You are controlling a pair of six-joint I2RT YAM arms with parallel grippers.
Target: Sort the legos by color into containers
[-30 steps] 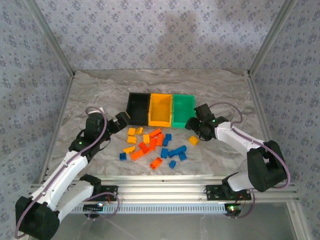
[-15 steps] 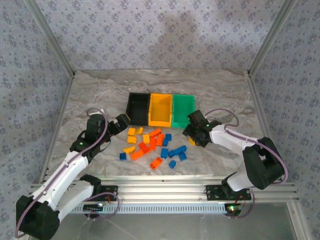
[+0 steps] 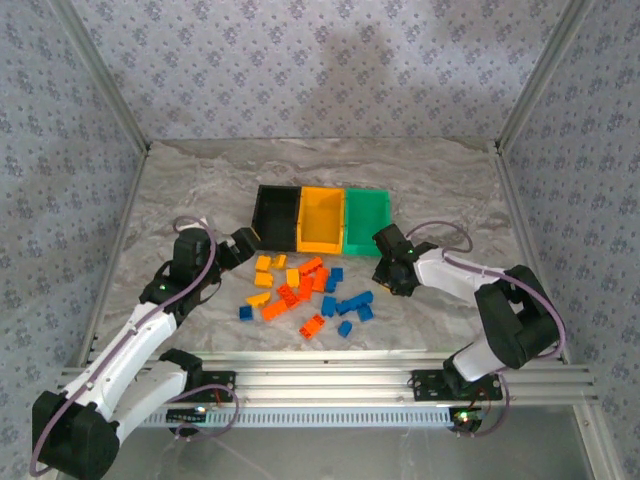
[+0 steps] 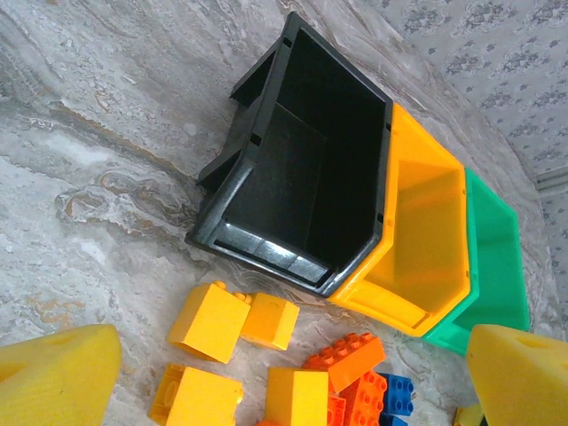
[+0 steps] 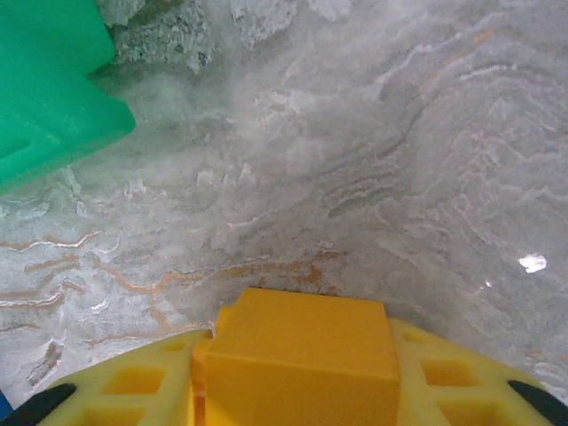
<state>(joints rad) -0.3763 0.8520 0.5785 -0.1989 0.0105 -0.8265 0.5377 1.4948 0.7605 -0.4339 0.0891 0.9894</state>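
Note:
The legos (image 3: 305,295) lie in a loose red-orange, blue and yellow-orange pile in front of the containers: black bin (image 3: 277,218), yellow-orange bin (image 3: 321,220), green bin (image 3: 366,218). My right gripper (image 3: 388,275) is low on the table right of the pile, below the green bin's corner (image 5: 49,80). It is shut on a yellow-orange brick (image 5: 302,355) that sits between its fingers (image 5: 133,382). My left gripper (image 4: 284,390) stands open over several yellow-orange bricks (image 4: 210,321), just in front of the black bin (image 4: 266,253).
The three bins (image 4: 426,293) are joined in a row and all look bare inside. Marble tabletop (image 3: 200,190) stretches around the pile, with aluminium frame posts (image 3: 110,200) at the sides and a rail along the near edge.
My right gripper moved down and toward the near edge from beside the green bin onto the lone yellow-orange brick and closed on it. The left arm barely moved.

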